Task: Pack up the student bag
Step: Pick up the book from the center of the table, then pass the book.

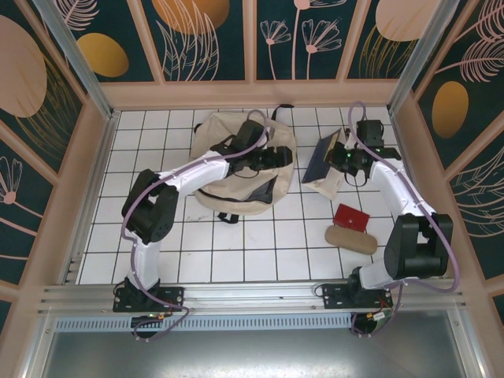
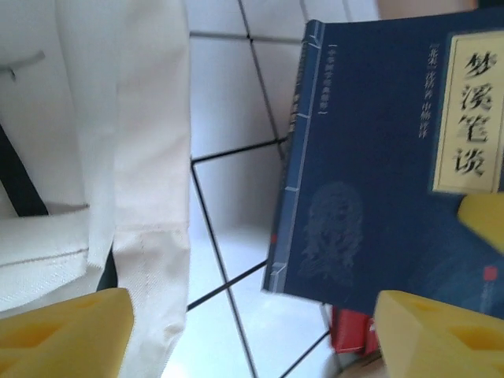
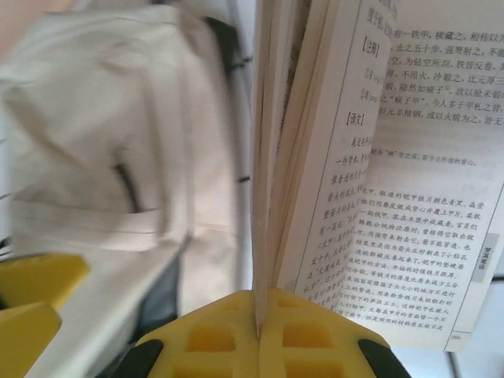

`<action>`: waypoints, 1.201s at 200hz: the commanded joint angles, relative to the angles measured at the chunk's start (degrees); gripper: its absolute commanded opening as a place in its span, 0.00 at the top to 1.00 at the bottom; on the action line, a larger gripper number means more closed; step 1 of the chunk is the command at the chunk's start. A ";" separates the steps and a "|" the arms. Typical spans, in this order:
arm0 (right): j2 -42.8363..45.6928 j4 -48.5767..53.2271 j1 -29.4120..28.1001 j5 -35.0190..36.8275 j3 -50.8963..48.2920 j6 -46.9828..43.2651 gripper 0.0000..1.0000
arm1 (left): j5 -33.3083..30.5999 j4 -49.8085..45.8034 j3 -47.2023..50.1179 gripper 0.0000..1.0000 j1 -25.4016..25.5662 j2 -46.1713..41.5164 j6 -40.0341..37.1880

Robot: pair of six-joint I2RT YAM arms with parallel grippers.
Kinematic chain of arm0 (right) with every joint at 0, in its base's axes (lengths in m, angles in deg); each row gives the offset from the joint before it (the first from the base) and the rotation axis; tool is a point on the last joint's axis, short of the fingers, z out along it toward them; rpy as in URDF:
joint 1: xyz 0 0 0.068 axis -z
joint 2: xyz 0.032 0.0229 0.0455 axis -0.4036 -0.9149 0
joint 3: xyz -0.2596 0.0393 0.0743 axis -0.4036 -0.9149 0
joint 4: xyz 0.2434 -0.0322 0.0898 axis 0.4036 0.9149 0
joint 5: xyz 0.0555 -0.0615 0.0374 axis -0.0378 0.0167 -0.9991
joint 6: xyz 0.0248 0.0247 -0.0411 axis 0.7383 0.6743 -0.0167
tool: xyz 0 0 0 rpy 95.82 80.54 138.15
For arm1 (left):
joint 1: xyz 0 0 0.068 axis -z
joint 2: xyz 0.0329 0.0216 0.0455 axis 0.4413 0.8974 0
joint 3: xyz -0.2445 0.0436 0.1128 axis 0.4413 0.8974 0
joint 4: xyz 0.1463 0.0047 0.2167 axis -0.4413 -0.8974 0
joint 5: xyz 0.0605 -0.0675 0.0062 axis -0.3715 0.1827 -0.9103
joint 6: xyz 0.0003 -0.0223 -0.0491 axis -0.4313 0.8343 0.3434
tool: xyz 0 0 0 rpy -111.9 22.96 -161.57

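Yellow right end effector [image 3: 260, 319] pinches thin-paged book [image 3: 354, 157] beside soft student bag [image 3: 102, 134].

The bench [image 1: 197, 252], overhead
My left hand [image 1: 286, 156] hovers over the student bag [image 1: 228, 142]; my right hand [image 1: 338, 158] holds a navy book [image 1: 318, 161].

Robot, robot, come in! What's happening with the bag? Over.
Left gripper open, over the student bag. Right gripper shut on the navy book, beside the bag, not yet inside. Left gripper may block the way in.

Tiled table [image 1: 236, 252] with student bag [image 1: 213, 138], red case [image 1: 350, 215], tan pouch [image 1: 351, 239]
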 commanded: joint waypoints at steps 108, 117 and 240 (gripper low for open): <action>0.59 -16.49 -2.62 -38.67 5.58 2.61 1.00 | 15.98 14.59 4.55 0.02 -8.60 -6.85 6.17; 0.51 -17.35 -3.17 -39.31 5.54 2.92 1.00 | 12.77 9.44 2.09 0.04 -8.66 -5.30 5.55; -4.52 -16.03 -4.89 -39.02 8.83 1.73 1.00 | 28.12 30.74 6.88 0.43 -9.37 -9.09 12.95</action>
